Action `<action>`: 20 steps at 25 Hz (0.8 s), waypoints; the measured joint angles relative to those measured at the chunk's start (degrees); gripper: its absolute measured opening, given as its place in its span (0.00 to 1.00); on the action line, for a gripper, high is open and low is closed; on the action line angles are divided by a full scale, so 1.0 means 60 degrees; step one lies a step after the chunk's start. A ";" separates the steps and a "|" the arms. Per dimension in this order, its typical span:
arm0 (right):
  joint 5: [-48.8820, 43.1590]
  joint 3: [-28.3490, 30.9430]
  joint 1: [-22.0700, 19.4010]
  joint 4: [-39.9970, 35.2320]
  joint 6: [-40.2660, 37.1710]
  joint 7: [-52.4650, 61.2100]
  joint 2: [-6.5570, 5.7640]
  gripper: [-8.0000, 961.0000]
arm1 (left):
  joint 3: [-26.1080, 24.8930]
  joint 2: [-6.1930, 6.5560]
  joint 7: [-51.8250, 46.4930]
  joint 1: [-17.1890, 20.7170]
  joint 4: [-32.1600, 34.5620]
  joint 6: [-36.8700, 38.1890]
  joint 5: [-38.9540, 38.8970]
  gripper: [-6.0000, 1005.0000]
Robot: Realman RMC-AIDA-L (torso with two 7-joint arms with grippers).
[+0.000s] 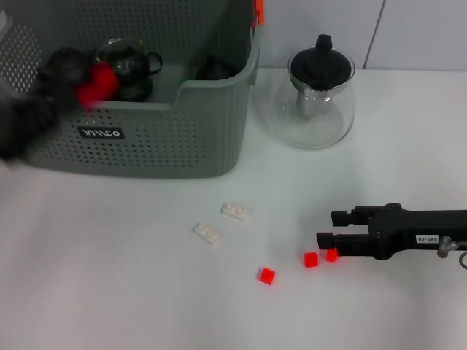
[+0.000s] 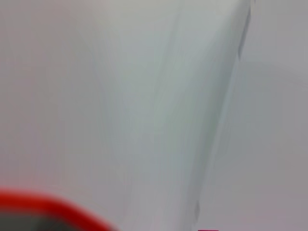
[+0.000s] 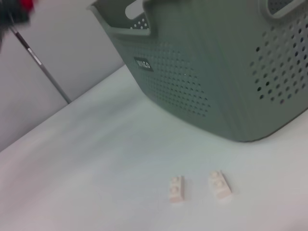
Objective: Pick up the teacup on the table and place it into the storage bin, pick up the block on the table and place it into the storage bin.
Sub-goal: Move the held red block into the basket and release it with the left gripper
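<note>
Teacup (image 1: 131,69) held above bin (image 1: 168,138); blocks (image 1: 266,275) outside.

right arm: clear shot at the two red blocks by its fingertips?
Probably yes. The right gripper lies low over the table, fingers open, with two red blocks just beside its tips and nothing between them; the third red block sits farther off.

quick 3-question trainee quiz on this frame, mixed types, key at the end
1. True or false: the glass teapot stands inside the storage bin.
2. How many red blocks lie on the table? A) one B) three C) five
3. Fill in: the right pincer sits low over the table beside two red ___.

Key: 1 false, it stands on the table beside the bin. 2 B. 3 blocks.
</note>
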 joint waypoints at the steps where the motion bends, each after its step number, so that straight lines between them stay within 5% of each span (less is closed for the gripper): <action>1: 0.0000 0.0001 0.0001 0.0000 0.0002 0.0000 -0.0001 0.77 | -0.0353 0.0167 -0.0556 -0.0235 0.0008 0.0081 -0.0308 0.18; 6: -0.0001 0.0000 0.0014 0.0000 0.0015 -0.0035 0.0007 0.77 | -0.0737 0.0570 -0.2161 -0.1251 0.0003 -0.1548 -0.0801 0.18; 10: -0.0002 0.0001 0.0026 0.0000 0.0029 -0.0043 0.0010 0.77 | 0.0428 0.0686 -0.2609 -0.1958 -0.0015 -0.4054 -0.0568 0.18; 16: -0.0001 0.0000 0.0076 0.0000 0.0029 -0.0029 0.0014 0.77 | 0.2582 0.0571 -0.3971 -0.2315 0.0006 -0.6893 -0.0380 0.18; 20: -0.0001 -0.0016 0.0090 0.0000 0.0031 -0.0011 0.0014 0.77 | 0.3093 0.0543 -0.4523 -0.2286 0.0119 -0.7259 -0.0365 0.18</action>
